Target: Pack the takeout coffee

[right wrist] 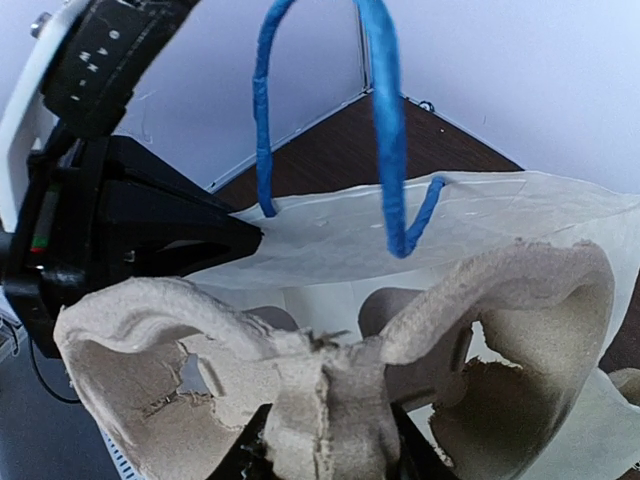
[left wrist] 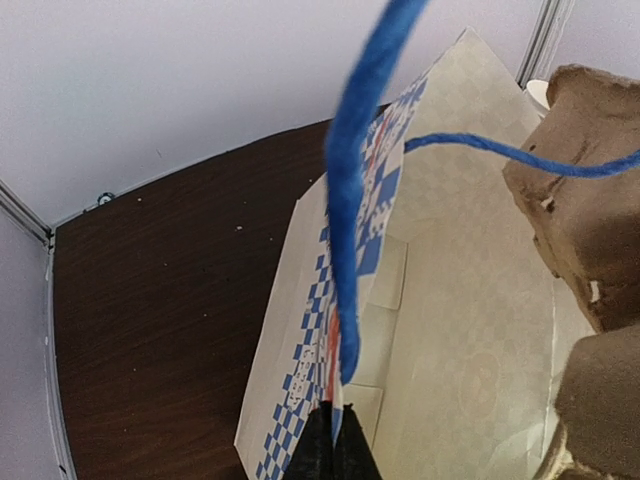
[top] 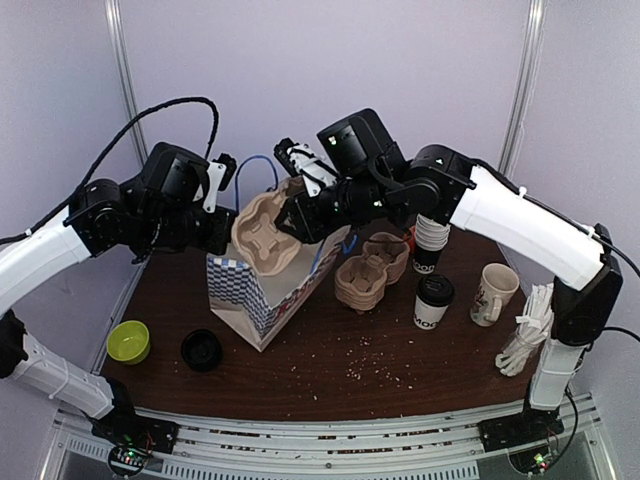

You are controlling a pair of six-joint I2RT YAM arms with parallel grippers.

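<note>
Dk wood tbl [top: 350, 350], lilac walls [top: 300, 60]

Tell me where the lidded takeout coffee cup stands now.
In the top view the takeout coffee stands on the right half of the table, between the pulp carriers and the cream mug, in front of the stack of lidless cups.

The tray [top: 262, 235] is rough pulp; the bag [top: 250, 295] and takeout coffee [top: 433, 303] are paper.

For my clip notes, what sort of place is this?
Probably a lab robot cell staged as a café packing counter: plain white panels around a small table, a lidded takeout coffee, pulp cup carriers and a checkered paper bag.
</note>
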